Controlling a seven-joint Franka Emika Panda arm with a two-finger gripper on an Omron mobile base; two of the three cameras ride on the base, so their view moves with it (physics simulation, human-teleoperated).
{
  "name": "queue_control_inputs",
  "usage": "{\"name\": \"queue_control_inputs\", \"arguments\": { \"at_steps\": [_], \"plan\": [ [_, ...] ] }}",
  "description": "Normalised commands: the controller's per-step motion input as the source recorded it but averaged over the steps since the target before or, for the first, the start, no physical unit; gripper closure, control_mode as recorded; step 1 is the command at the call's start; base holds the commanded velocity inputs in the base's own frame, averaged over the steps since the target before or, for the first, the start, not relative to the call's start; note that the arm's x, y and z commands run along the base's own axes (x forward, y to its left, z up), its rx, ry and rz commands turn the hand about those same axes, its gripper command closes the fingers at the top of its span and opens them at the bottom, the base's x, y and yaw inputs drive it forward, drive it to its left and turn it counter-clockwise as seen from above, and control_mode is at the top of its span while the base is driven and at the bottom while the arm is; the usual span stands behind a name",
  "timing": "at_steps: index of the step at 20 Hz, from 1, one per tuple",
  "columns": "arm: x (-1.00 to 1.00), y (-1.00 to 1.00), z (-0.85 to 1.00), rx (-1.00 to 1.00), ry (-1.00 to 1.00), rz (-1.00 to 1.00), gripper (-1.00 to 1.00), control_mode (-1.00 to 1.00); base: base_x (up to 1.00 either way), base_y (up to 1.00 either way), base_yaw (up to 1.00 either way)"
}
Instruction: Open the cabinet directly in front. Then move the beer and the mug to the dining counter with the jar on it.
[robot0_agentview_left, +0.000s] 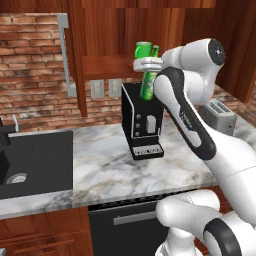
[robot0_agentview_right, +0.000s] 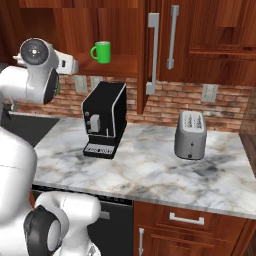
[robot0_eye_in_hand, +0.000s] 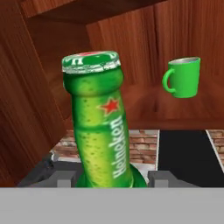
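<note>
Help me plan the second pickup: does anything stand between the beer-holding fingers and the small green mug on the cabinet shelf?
Nothing visible does. The slim green glass beer bottle stands between the fingers, and the small glossy green mug sits alone further along the open red-brown wooden cabinet's shelf. The bottle must be delivered first.
</note>
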Motion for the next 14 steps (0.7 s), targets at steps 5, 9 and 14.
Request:
{"name": "queue_control_inputs", "arguments": {
  "at_steps": [5,9,14],
  "plan": [
    [-1.00,0.00,-0.43,0.00,0.07,0.22,1.00,-1.00,0.00,0.00,0.00],
    [-0.95,0.02,-0.38,-0.02,0.02,0.26,1.00,-1.00,0.00,0.00,0.00],
    [-0.55,0.00,-0.09,0.00,-0.19,0.13,1.00,-1.00,0.00,0.00,0.00]
  ]
}}
